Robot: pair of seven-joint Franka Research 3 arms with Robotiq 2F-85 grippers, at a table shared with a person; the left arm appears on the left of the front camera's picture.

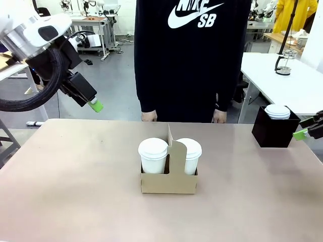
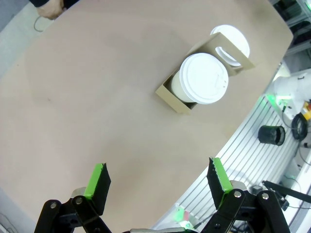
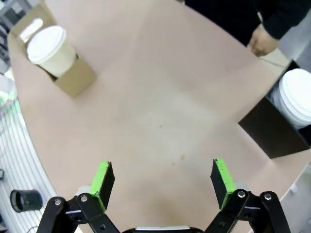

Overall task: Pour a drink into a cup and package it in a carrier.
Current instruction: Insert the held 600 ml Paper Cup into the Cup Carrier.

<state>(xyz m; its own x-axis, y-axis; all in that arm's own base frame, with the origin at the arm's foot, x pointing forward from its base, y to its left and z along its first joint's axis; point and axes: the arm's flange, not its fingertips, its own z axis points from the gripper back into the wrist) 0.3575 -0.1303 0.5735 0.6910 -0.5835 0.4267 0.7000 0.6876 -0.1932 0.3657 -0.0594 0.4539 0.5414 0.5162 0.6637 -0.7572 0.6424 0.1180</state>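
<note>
The brown cardboard carrier [image 1: 168,183] stands at the table's middle with its handle upright. Two lidded white cups sit in it, one on the left [image 1: 153,156] and one on the right [image 1: 189,156]. The left wrist view looks down on the carrier [image 2: 171,96] and the nearer cup [image 2: 203,77]; the right wrist view has the carrier [image 3: 73,78] and a cup [image 3: 48,47] at upper left. My left gripper [image 2: 158,182] hangs open, high above the table's far left [image 1: 91,101]. My right gripper [image 3: 163,178] is open at the table's right edge [image 1: 305,132]. A glass press jug [image 1: 286,60] stands on another table behind.
A black box [image 1: 272,132] holding a stack of white lids [image 1: 277,111] stands at the far right of the table, close to my right gripper. A person in a black top stands at the far edge, hands [image 1: 148,116] hanging just beyond it.
</note>
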